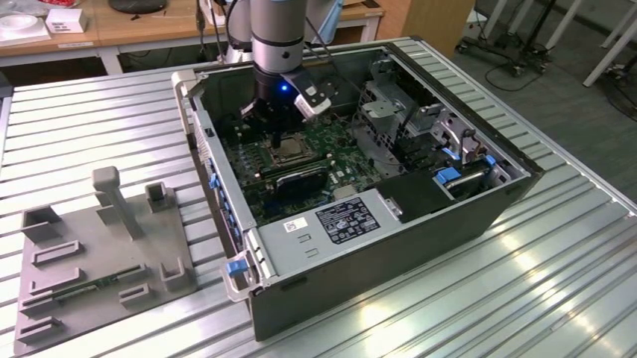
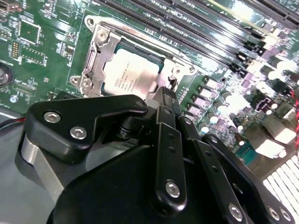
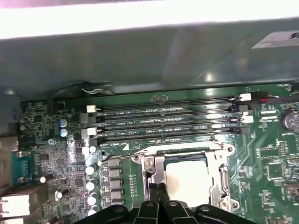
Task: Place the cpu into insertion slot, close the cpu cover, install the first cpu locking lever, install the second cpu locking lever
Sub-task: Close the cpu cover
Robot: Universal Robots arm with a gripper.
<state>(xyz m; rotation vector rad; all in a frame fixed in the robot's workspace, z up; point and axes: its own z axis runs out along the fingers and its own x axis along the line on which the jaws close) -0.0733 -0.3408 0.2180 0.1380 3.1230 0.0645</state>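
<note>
The cpu (image 2: 130, 77) lies in the insertion slot (image 2: 92, 63), just beside the memory slots (image 3: 163, 122).

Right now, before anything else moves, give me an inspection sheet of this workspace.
Surface: slatted metal table carrying an open computer case.
Job's things: cpu lies flat in the insertion slot; cpu cover is down and frames it; whether it is latched cannot be told.
Clutter: grey fixture tray on the table, at the exterior view's left of the case.
Grippers: gripper shut, tips at the slot's edge beside the cpu.
Cables: thin wires along the case wall, apart from the slot.
Surroundings: wooden desk behind the table.
</note>
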